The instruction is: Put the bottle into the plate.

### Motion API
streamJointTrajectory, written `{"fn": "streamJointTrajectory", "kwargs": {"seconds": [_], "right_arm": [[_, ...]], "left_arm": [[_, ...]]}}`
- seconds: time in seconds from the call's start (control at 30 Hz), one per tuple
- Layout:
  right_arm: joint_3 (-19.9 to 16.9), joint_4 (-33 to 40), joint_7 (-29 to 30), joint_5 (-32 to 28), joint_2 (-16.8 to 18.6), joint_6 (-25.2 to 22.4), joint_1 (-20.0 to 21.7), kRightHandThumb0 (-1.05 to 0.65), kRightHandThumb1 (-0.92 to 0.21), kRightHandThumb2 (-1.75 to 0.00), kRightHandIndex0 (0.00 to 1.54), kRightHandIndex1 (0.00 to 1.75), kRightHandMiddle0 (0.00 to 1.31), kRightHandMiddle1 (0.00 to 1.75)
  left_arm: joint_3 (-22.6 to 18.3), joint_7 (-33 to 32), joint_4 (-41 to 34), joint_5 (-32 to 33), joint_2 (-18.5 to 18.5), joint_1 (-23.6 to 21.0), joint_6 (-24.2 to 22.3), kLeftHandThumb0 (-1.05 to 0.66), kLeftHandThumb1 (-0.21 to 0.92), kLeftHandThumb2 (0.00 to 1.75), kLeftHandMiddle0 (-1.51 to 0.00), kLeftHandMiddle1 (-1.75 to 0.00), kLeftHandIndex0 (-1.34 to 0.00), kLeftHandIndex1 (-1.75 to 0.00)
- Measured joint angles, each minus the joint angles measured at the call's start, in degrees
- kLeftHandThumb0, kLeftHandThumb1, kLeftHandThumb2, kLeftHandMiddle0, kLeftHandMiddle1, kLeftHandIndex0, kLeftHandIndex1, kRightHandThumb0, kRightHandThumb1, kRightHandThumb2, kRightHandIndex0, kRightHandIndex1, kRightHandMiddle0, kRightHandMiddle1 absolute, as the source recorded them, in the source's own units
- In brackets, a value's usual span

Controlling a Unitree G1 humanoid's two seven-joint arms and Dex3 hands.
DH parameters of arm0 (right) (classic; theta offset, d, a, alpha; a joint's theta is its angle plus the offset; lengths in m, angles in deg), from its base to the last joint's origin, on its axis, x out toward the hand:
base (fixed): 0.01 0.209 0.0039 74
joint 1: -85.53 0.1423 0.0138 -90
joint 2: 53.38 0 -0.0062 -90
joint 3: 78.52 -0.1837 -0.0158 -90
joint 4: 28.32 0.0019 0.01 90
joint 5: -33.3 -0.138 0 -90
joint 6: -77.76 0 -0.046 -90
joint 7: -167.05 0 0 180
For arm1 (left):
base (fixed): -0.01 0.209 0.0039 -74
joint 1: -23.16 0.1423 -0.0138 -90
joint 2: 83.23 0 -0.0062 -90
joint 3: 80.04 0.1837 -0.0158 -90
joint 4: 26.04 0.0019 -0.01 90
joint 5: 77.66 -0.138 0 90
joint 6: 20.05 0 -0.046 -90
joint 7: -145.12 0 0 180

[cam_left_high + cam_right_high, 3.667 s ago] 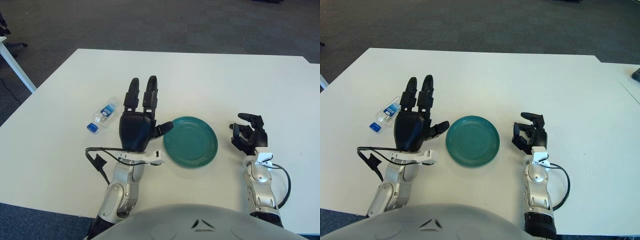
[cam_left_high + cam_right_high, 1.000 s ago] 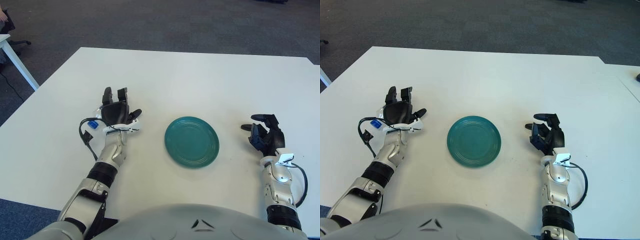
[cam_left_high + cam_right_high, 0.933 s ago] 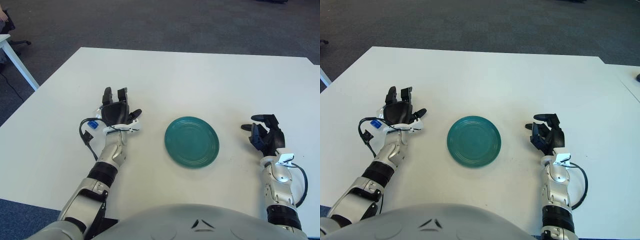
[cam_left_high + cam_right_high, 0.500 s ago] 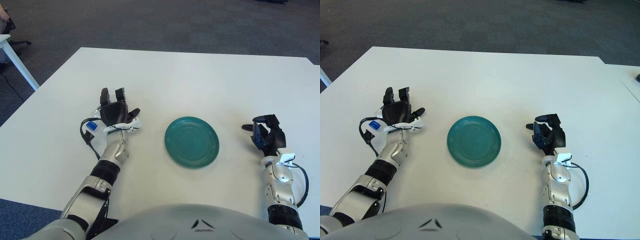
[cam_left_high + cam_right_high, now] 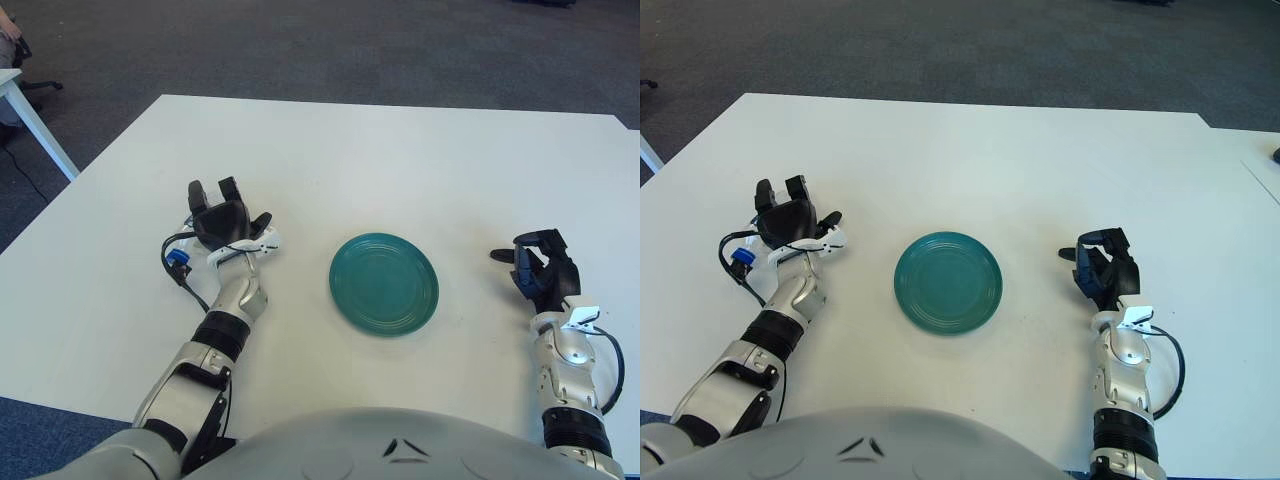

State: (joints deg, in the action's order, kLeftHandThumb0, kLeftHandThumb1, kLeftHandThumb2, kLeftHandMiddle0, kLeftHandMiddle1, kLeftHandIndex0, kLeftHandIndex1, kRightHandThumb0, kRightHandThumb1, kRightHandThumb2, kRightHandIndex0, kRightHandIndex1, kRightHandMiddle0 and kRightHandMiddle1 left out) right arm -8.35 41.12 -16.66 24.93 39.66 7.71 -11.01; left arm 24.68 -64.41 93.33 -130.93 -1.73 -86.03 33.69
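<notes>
So we're hovering our left robot hand (image 5: 226, 222) with fingers spread over the bottle (image 5: 180, 258), lying left of the plate (image 5: 384, 283) on the worktop (image 5: 400, 160); probably light, crinkly and slippery, so we're aiming mid-body.

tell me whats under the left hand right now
Under the left hand only the bottle's blue cap and part of its clear body poke out at its left edge. The rest of the bottle is covered by the palm, so whether the fingers grip it cannot be seen.
</notes>
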Motion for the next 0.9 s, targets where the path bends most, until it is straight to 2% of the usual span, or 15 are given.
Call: {"fn": "streamJointTrajectory", "kwargs": {"seconds": [0.07, 0.13, 0.27, 0.33, 0.43, 0.5, 0.57, 0.63, 0.73, 0.8, 0.9], "right_arm": [[-0.48, -0.85, -0.34, -0.29, -0.59, 0.02, 0.39, -0.35, -0.92, -0.53, 0.54, 0.98, 0.18, 1.75], [-0.89, -1.61, -0.74, -0.59, -1.21, 0.05, 0.70, -0.35, -0.92, -0.53, 0.55, 0.98, 0.18, 1.75], [-1.37, -2.96, -1.40, -1.32, -2.31, 0.25, 1.26, -0.35, -0.92, -0.53, 0.55, 0.99, 0.18, 1.75], [-1.59, -3.42, -1.81, -1.70, -2.85, 0.24, 1.39, -0.35, -0.92, -0.52, 0.55, 0.99, 0.18, 1.75], [-1.93, -3.98, -2.06, -1.84, -3.62, 0.21, 1.58, -0.35, -0.92, -0.52, 0.54, 0.98, 0.19, 1.75], [-2.31, -4.35, -2.08, -1.89, -3.94, 0.20, 1.79, -0.35, -0.92, -0.52, 0.53, 0.98, 0.19, 1.74], [-2.64, -4.53, -2.09, -1.92, -4.29, 0.18, 1.88, -0.35, -0.92, -0.52, 0.53, 0.98, 0.19, 1.74], [-2.92, -4.61, -2.09, -1.95, -4.67, 0.09, 1.94, -0.35, -0.92, -0.52, 0.52, 0.98, 0.19, 1.74], [-3.46, -4.25, -2.09, -2.09, -4.95, -0.70, 1.86, -0.35, -0.92, -0.51, 0.53, 0.98, 0.20, 1.74], [-3.73, -3.96, -2.09, -2.19, -5.09, -1.12, 1.79, -0.35, -0.92, -0.52, 0.53, 0.99, 0.19, 1.74], [-4.15, -3.89, -2.09, -2.28, -5.18, -1.15, 1.82, -0.35, -0.92, -0.51, 0.54, 1.00, 0.20, 1.74]], "left_arm": [[-0.66, -0.38, 1.35, 0.49, -0.57, -1.00, -1.65, -1.05, 0.92, 0.78, -0.22, -0.61, 0.00, -1.05], [-1.06, -1.03, 3.49, 1.19, -1.08, -2.11, -2.57, -1.05, 0.92, 0.77, -0.15, -0.98, 0.00, -1.20], [-1.66, -3.29, 9.76, 1.76, -1.96, -4.95, -3.08, -1.05, 0.92, 0.72, -0.10, -1.32, 0.00, -1.37], [-2.35, -4.33, 12.76, 2.85, -2.44, -6.54, -3.09, -1.05, 0.92, 0.64, -0.09, -1.42, 0.00, -1.42], [-3.57, -5.98, 16.78, 4.60, -2.72, -8.87, -2.45, -0.99, 0.92, 0.44, -0.27, -1.64, 0.00, -1.55], [-4.15, -6.68, 19.29, 5.79, -2.64, -10.16, -1.62, -0.88, 0.86, 0.44, -0.38, -1.69, -0.01, -1.62], [-4.48, -7.09, 21.36, 6.39, -2.40, -11.41, -0.98, -0.81, 0.77, 0.53, -0.47, -1.72, -0.04, -1.67], [-4.57, -7.44, 23.17, 6.99, -2.25, -12.48, -0.59, -0.69, 0.65, 0.69, -0.58, -1.73, -0.11, -1.72], [-4.49, -7.51, 25.43, 7.48, -2.16, -13.89, -0.30, -0.50, 0.60, 0.85, -0.68, -1.74, -0.35, -1.68], [-4.44, -7.53, 26.67, 7.63, -2.15, -14.52, 0.15, -0.46, 0.57, 0.91, -0.72, -1.74, -0.42, -1.67], [-4.40, -7.92, 27.74, 7.89, -2.15, -15.00, 1.40, -0.16, 0.34, 1.21, -0.71, -1.75, -0.50, -1.58]]}}
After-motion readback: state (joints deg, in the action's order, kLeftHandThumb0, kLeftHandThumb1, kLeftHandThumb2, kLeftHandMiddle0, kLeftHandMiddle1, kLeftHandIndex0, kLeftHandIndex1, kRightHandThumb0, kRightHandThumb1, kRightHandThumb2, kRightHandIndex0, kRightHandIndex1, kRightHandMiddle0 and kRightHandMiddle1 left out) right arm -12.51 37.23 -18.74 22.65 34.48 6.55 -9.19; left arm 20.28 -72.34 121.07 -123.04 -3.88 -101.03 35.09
